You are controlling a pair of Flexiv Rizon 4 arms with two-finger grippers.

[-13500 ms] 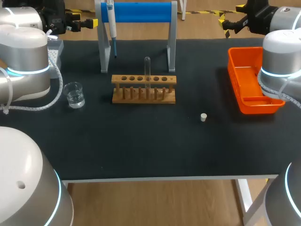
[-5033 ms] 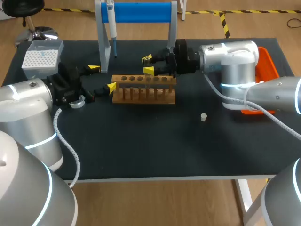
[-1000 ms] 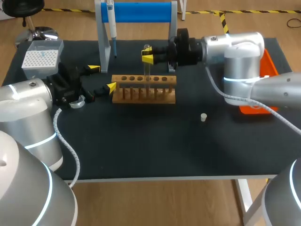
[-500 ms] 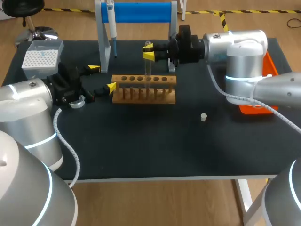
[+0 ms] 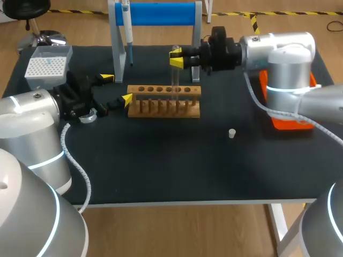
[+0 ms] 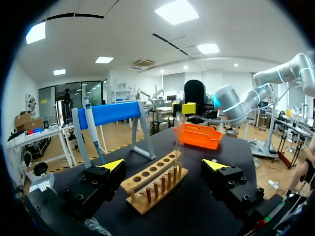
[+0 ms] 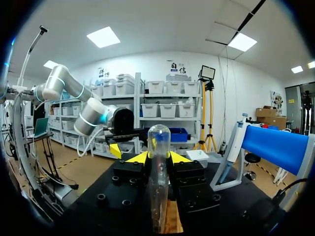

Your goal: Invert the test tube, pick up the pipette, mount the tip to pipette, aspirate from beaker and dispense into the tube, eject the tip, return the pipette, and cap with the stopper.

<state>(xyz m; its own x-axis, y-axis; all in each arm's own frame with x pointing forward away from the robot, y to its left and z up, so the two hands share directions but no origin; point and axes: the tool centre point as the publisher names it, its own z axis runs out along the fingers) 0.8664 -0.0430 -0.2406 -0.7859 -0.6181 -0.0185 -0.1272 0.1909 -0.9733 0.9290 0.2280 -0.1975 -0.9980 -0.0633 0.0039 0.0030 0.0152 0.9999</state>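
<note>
My right gripper (image 5: pixel 176 58) is shut on a clear test tube (image 5: pixel 174 75), held upright with its rounded end up over the right half of the wooden rack (image 5: pixel 163 101). In the right wrist view the tube (image 7: pixel 158 172) stands between the yellow fingertips (image 7: pixel 138 157). My left gripper (image 5: pixel 117 88) is open at the rack's left end; in its own view the rack (image 6: pixel 152 179) lies ahead of the open gripper (image 6: pixel 164 164), and the tube (image 6: pixel 179 132) rises beyond it. The pipette (image 5: pixel 127 27) hangs on the blue stand (image 5: pixel 161 13). The white stopper (image 5: pixel 231 133) lies on the mat. The beaker is mostly hidden under my left wrist.
A white tip box (image 5: pixel 47 67) sits at the back left. An orange tray (image 5: pixel 289 122) stands at the right, partly behind my right arm. The stand's grey legs (image 5: pixel 195 69) are just behind the rack and close to the held tube.
My right gripper has risen and shifted right with the tube, drawing it up out of the rack. My left arm has come down to the rack's left end.
</note>
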